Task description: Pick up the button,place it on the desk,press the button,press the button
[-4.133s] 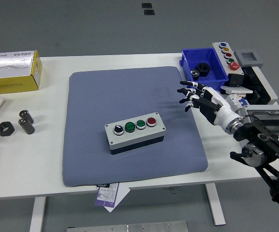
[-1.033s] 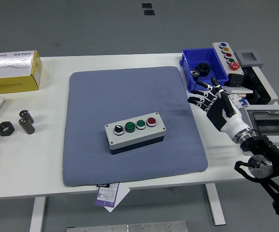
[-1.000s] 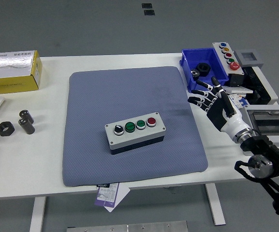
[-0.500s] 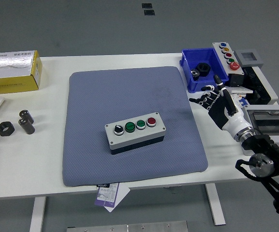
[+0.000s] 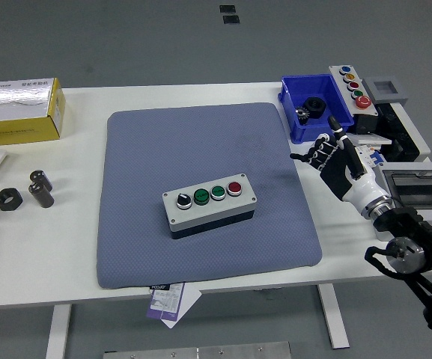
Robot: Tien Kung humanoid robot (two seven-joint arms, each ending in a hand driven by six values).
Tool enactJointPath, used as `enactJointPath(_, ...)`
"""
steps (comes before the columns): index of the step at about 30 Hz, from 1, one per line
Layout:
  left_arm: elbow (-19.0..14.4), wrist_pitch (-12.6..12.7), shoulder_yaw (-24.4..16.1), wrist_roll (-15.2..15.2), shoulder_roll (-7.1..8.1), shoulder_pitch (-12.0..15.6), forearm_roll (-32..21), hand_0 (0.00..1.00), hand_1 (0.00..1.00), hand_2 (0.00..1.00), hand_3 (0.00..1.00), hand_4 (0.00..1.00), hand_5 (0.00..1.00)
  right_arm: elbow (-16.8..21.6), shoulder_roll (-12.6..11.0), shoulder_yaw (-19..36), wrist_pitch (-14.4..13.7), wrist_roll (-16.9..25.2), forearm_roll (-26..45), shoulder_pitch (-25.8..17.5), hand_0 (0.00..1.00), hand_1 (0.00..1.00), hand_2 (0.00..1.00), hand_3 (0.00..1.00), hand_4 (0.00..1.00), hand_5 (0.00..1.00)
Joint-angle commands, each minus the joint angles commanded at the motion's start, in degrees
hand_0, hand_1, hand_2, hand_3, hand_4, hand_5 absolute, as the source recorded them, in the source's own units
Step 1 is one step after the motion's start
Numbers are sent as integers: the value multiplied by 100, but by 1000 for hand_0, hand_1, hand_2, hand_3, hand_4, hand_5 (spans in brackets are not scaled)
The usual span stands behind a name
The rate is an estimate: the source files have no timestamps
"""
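Button box (image 5: 210,203) lies mid-mat, well left of right hand (image 5: 336,161).

Single head view: high, robot's side, facing forward-down over white table (image 5: 81,224) (most of tabletop visible, floor beyond).

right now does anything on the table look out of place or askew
One thing: a paper tag sticks out from under the blue mat's near edge and hangs past the table edge. The button box also sits slightly skewed on the mat.

Grey-blue dotted mat (image 5: 201,164), grey button box (image 5: 210,205) with green, green, red caps, blue bin (image 5: 294,112), yellow carton (image 5: 19,112), possibly foil-topped.
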Motion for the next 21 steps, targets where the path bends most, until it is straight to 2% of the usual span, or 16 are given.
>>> enactJointPath(1,0,2,-1,-1,2,-1,3,633,437,423,730,803,208,1,-5,-8,6,2,6,10,637,610,648,632,992,703)
enactJointPath(6,0,10,-6,-6,15,-13,14,633,437,423,730,803,208,11,-22,-43,25,11,27,35,637,610,648,632,992,703)
enactJointPath(7,1,12,-2,-7,17,-14,13,635,512,504,732,802,203,13,-25,-48,28,12,30,37,762,729,775,794,998,726)
enactJointPath(12,-2,15,24,-4,22,-27,14,635,512,504,732,802,203,24,-41,-54,38,14,40,41,762,729,775,794,998,726)
enactJointPath(13,-2,16,26,-4,23,-31,16,636,518,519,732,802,203,23,-45,-60,39,14,44,43,791,754,799,838,998,746)
enactJointPath(21,-2,41,-6,-4,9,-31,40,635,524,525,733,803,204,12,-19,-185,43,21,73,61,798,758,801,841,998,748)
